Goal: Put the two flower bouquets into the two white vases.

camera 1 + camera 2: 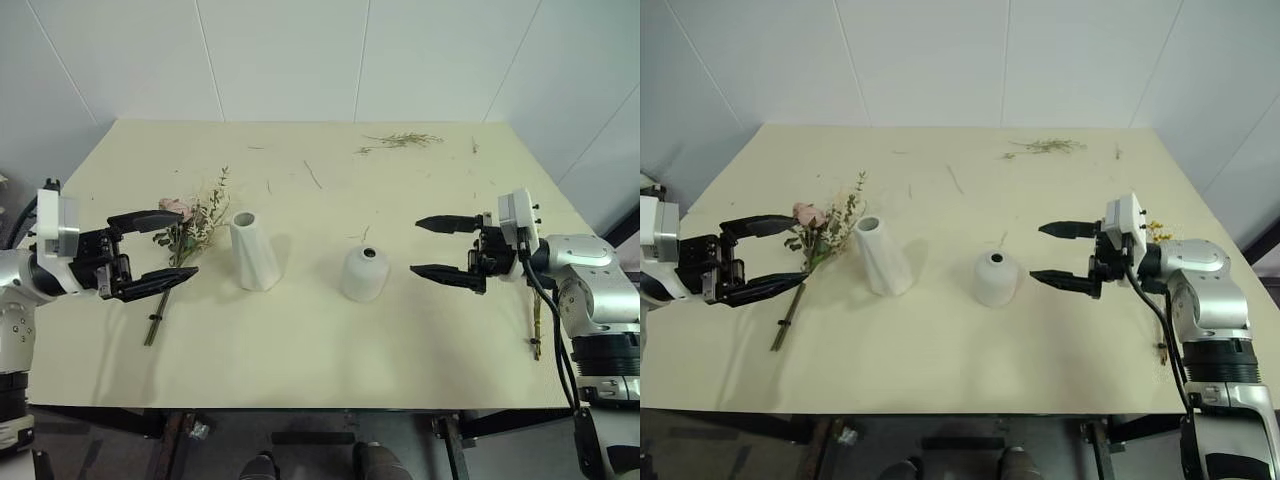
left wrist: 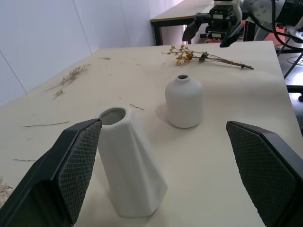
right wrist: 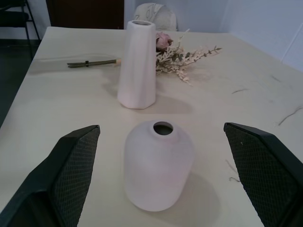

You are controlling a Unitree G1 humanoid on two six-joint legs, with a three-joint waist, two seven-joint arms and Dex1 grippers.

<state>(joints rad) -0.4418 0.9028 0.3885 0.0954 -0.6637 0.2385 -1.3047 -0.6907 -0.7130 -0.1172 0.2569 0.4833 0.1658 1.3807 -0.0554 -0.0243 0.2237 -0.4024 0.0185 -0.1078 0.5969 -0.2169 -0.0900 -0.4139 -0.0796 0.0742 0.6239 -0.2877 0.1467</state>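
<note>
Left eye view has the bench [image 1: 300, 350] with the tall vase [image 1: 254, 251] and the round vase [image 1: 364, 273] upright near its middle, apart from each other and both empty. The bushy bouquet [image 1: 185, 232] lies flat just left of the tall vase, stems toward the near edge; the left tool [image 1: 150, 256] hangs level above it with jaws wide, holding nothing. The right tool [image 1: 444, 250] hangs right of the round vase, jaws wide too and empty. Both bouquets look light, dry and brittle, so a pinch on the bunched stems, below the heads, seems safest; the heads would likely crush or shed. The round vase's narrow mouth will probably demand a straight drop of thin stems, while the light vases could tip if nudged. Left wrist view shows what the head views mostly hide behind the right arm: the sparse bouquet [image 2: 206, 56] lying whole beyond the round vase, yellow heads and bare stems. Right wrist view shows the bushy bouquet's bound stems behind the tall vase.
</note>
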